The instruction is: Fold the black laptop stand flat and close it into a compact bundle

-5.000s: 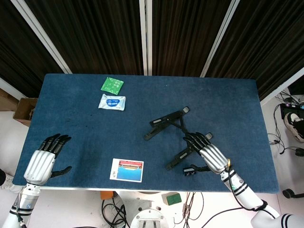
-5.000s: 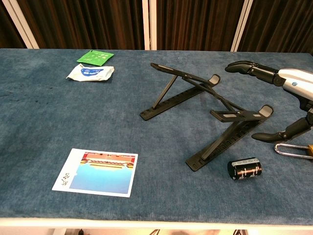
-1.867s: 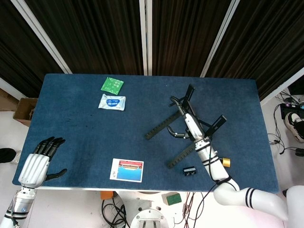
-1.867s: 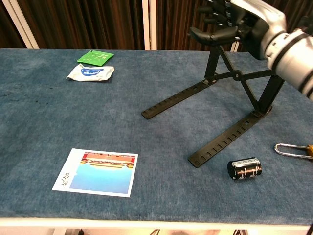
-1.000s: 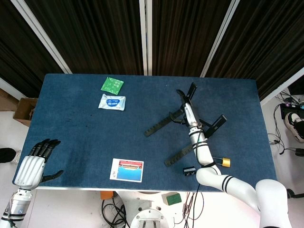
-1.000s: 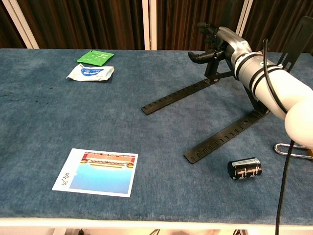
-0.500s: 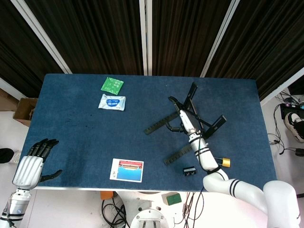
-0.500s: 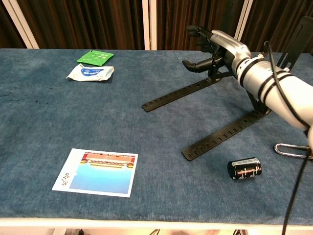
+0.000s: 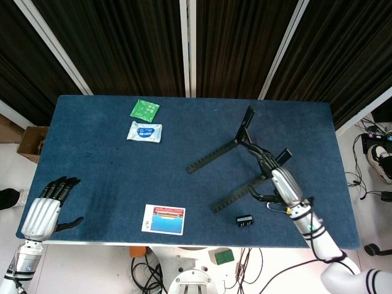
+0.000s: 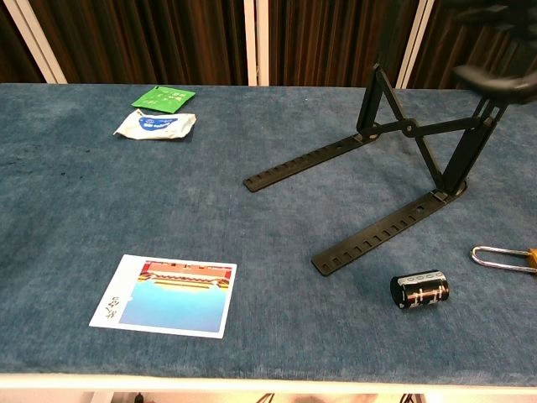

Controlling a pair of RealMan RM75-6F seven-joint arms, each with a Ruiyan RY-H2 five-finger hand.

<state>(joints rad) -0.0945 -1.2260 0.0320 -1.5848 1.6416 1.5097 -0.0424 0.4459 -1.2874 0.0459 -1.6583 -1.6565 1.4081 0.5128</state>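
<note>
1. While the black laptop stand point(image 9: 245, 160) sits on the blue tabletop point(image 9: 110, 171) toward three o'clock in the head view, its two slotted base rails lie flat and run out toward seven o'clock, and its support arms stand up at the far end, joined by a crossed link; it is judged far from flat or bundled.
2. Reaching in from five o'clock, the right robot hand point(image 9: 278, 180) lies over the nearer rail's raised arm, fingers extended along it and thumb out to the side, probably drawing away now that the arm is up. It does not clasp the arm.
3. At eight o'clock near the tabletop's edge, the left robot hand point(image 9: 46, 208) is spread and holds nothing, well apart from the stand, apparently parked until a second grip is needed.
4. Near the right wrist lie a small black cylinder point(image 10: 419, 290) and a padlock point(image 10: 502, 257); a printed card point(image 9: 163, 219) sits at six o'clock, and a green packet point(image 9: 145, 109) and white wipes pack point(image 9: 144, 131) at eleven.
5. In the chest view the right robot hand is only a dark blur at the upper right, cut by the frame, and the padlock's body runs off the edge.
</note>
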